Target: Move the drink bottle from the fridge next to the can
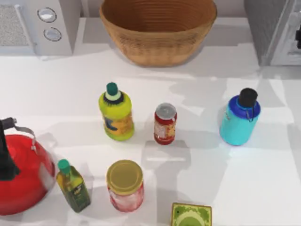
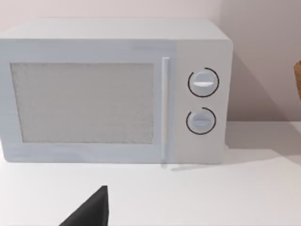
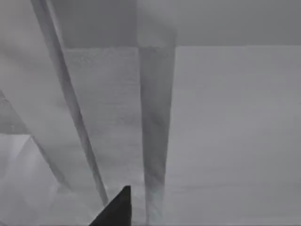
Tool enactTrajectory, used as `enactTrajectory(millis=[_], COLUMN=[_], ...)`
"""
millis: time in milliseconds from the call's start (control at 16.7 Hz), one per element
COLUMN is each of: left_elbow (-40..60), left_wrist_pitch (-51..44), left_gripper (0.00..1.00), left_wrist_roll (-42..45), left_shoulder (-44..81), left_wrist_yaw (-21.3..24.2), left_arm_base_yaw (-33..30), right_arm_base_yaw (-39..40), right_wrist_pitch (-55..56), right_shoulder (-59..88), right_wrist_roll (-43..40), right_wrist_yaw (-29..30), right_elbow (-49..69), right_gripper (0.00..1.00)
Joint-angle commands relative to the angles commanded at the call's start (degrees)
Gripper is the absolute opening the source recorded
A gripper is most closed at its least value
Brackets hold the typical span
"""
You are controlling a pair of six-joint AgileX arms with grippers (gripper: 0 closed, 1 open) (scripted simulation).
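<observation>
Drink bottle (image 1: 239,120) stands upright on table (image 1: 225,179), right of can (image 1: 165,123), a gap btwn them. Fridge (image 1: 275,28) at back right. Can't tell my fingers' state, either arm.

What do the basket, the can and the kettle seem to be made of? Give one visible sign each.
Basket: woven wicker or similar, matte tan, ribbed in horizontal coils.
Can: probably metal, with a shiny silver top and a red printed label.
Kettle: likely enamelled or painted metal, glossy red with pale highlights and a black handle.
</observation>
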Motion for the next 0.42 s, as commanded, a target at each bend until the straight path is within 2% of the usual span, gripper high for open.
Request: enactTrajectory(millis=[420], left_elbow=[0.00], left_wrist_pitch=[0.00], left_gripper=[1.00], left_wrist_roll=[0.00], left_shoulder=[0.00], left_wrist_yaw=[0.00], left_arm_base_yaw=[0.00], right_arm_base_yaw=[0.33], right_wrist_pitch=[-2.46], right_shoulder=[9.77], right_wrist_roll=[0.05], right_wrist_yaw=[-0.02], right_elbow=[11.61], right_gripper=[1.00])
